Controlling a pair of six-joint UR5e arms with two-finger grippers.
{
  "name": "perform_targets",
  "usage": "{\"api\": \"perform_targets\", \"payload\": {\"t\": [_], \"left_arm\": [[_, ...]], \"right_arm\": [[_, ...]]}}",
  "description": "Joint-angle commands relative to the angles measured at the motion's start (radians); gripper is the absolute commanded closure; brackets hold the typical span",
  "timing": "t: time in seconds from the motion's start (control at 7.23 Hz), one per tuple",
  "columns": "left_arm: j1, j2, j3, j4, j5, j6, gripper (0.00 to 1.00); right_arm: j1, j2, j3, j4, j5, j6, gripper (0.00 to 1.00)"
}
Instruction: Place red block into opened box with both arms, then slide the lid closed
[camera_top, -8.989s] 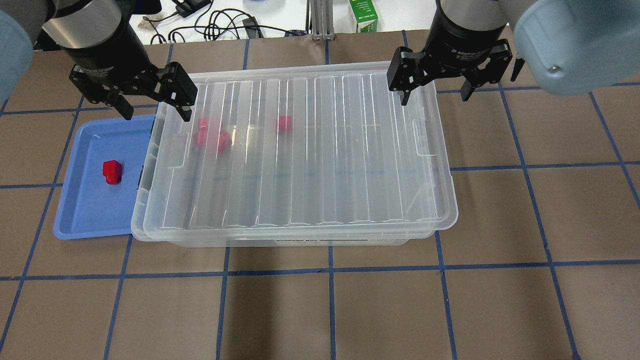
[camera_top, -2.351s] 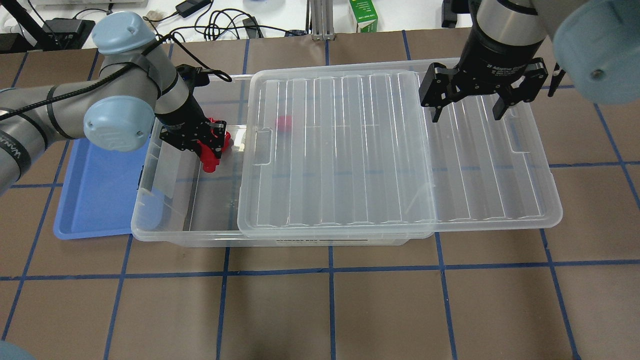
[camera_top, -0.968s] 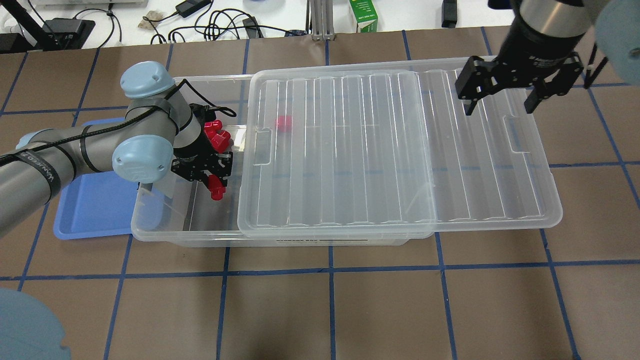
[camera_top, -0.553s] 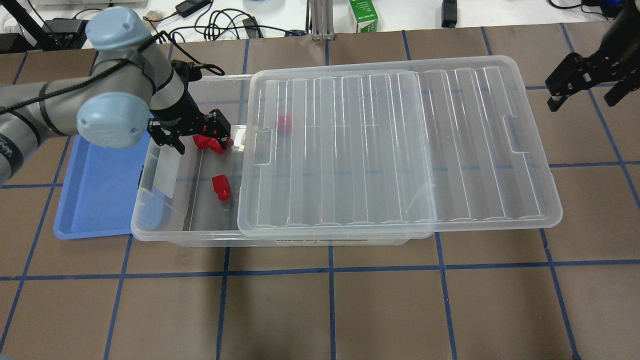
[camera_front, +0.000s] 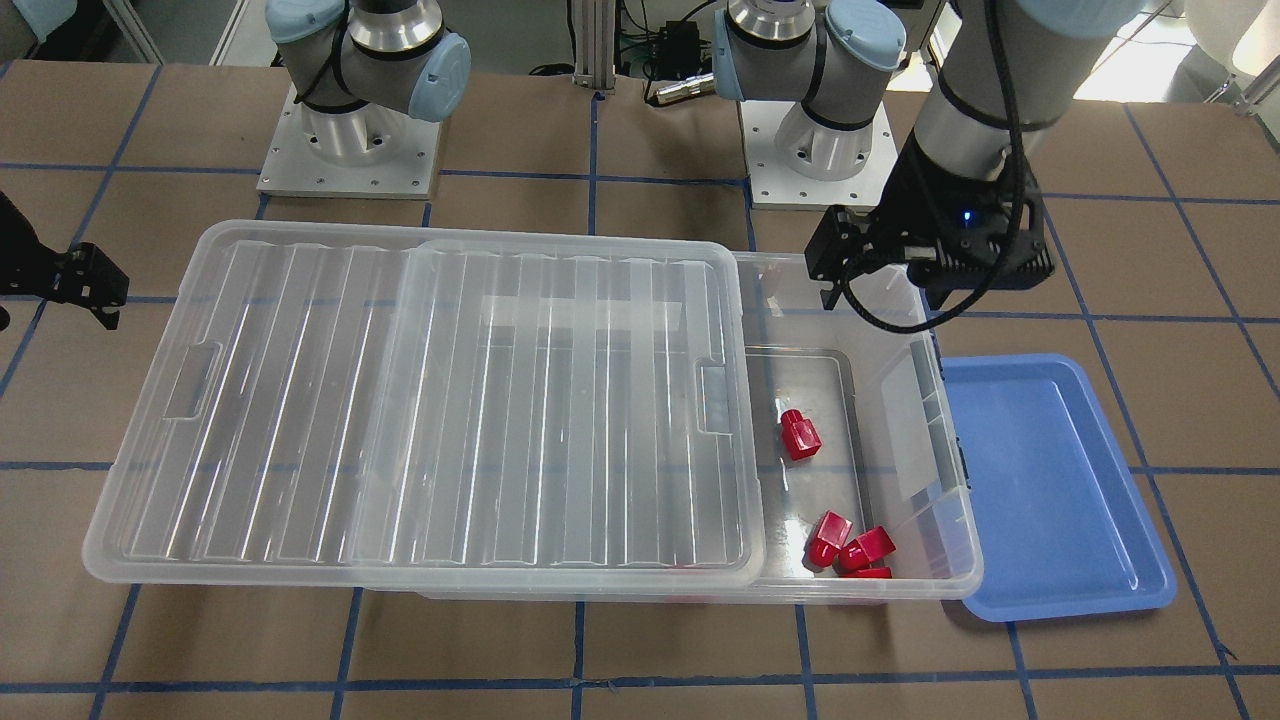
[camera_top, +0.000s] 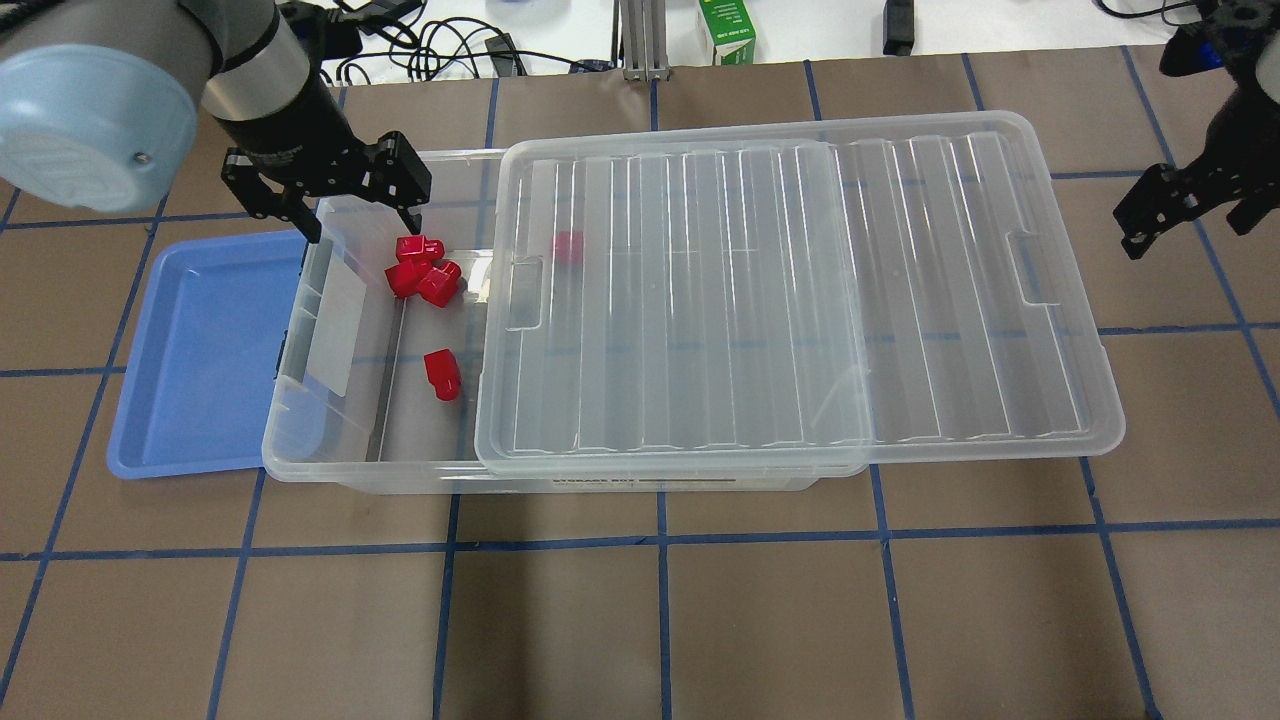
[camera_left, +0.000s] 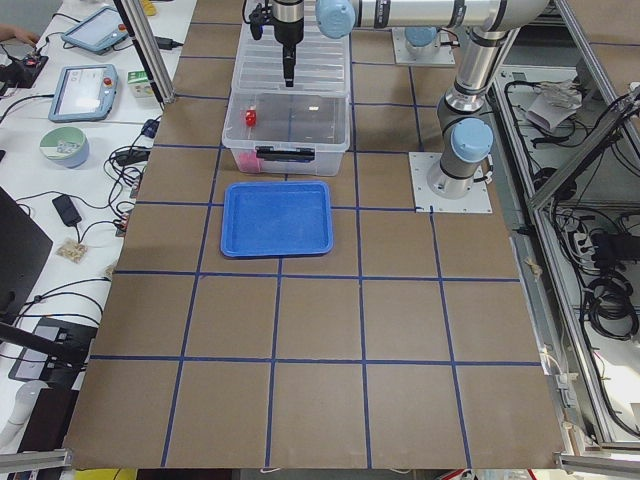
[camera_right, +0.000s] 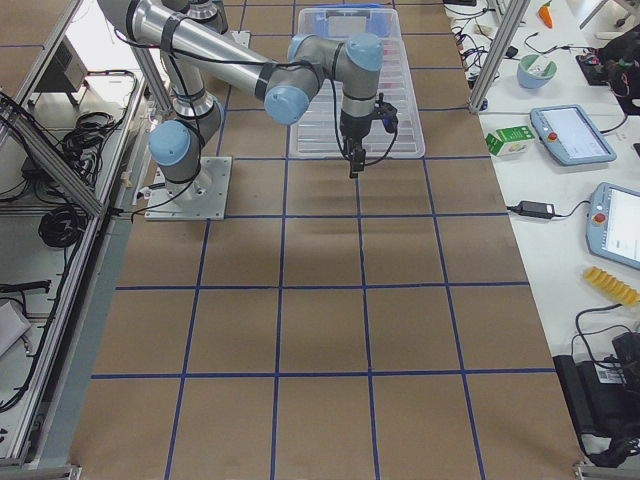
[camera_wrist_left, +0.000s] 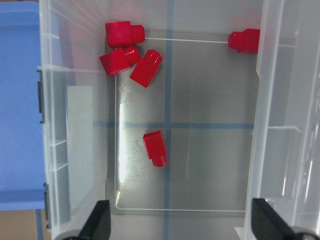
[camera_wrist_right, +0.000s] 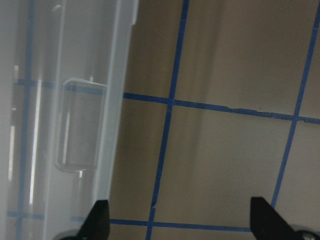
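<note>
The left gripper is open wide and holds nothing. It hangs up high over the open end of the big see-through plastic box. From the left wrist camera, its two black fingertips stand far apart, with the box floor below them.

The small shiny red plastic block lies down on the floor of the box, in the open part. It lies by itself. Three more red blocks sit close together in a bunch near one corner, a bit away from it. One more red block shows faintly through the lid.

The big ribbed see-through plastic lid lies on top of the box. It is pushed toward the robot's right side, so it covers most of the box and sticks out past the box's right end. The left end of the box is not covered.

A flat blue plastic tray sits just beside the left end of the box.

The right gripper is open wide too, and holds nothing. It hangs past the right end of the lid, not touching it, over the brown surface with blue tape lines.
</note>
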Motion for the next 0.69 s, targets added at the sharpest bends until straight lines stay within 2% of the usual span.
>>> {"api": "perform_targets", "payload": {"t": [0.0,0.28,0.55], "left_arm": [[-0.002,0.046,-0.017,-0.019,0.008,0.025,0.00],[0.007,0.060,-0.014,-0.034,-0.027,0.063,0.00],[0.013,0.062,-0.012,-0.036,-0.026,0.120,0.00]], "right_arm": [[-0.020,0.014,0.049,-0.030,0.024,0.025,0.00],[-0.003,0.035,0.053,-0.033,0.075,0.083,0.00],[0.124,0.028,0.082,-0.043,0.090,0.255,0.00]]}}
